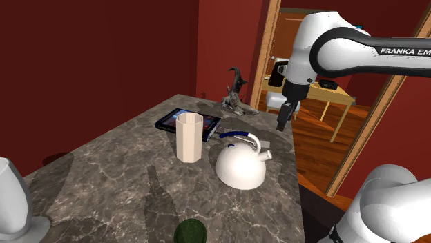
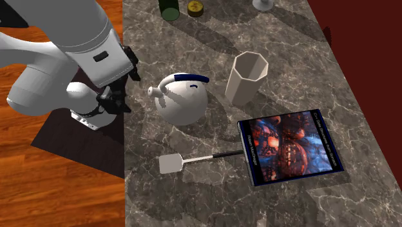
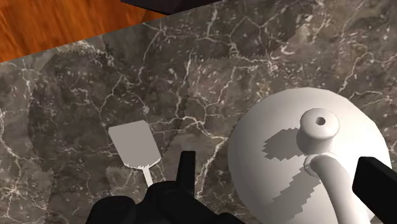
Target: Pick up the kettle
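The hand (image 1: 281, 123) hovers with its fingers apart, holding nothing, above the white kettle (image 1: 242, 166), which sits on the dark veined bench (image 1: 103, 172) near its edge, just beside a faceted cup (image 1: 188, 137). If the hand comes down off-centre, a finger could strike the smooth dome instead of straddling the arched handle (image 2: 191, 77), shoving the kettle aside. In the wrist view the frame cuts off the handle, and the hand's height above it is hard to judge.

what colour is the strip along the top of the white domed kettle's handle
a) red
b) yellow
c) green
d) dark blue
d: the white domed kettle on the marble top has a dark blue strip running along the top of its handle.
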Controlling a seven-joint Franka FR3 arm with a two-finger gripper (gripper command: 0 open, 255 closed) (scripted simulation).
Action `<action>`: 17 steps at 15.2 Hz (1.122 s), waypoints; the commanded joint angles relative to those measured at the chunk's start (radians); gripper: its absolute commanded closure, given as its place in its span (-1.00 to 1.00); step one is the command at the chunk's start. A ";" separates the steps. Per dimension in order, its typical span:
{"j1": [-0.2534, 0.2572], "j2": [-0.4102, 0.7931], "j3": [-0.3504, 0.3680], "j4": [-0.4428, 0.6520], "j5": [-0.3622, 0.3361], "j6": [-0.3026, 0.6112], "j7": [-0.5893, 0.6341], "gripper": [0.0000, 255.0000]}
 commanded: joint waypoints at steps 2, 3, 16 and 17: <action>0.015 0.051 0.013 0.027 0.007 -0.014 -0.008 -1.00; 0.029 0.100 0.027 0.054 0.013 -0.029 -0.015 -1.00; 0.096 0.350 0.100 0.096 0.043 -0.010 -0.048 -1.00; 0.096 0.350 0.100 0.096 0.043 -0.010 -0.048 -1.00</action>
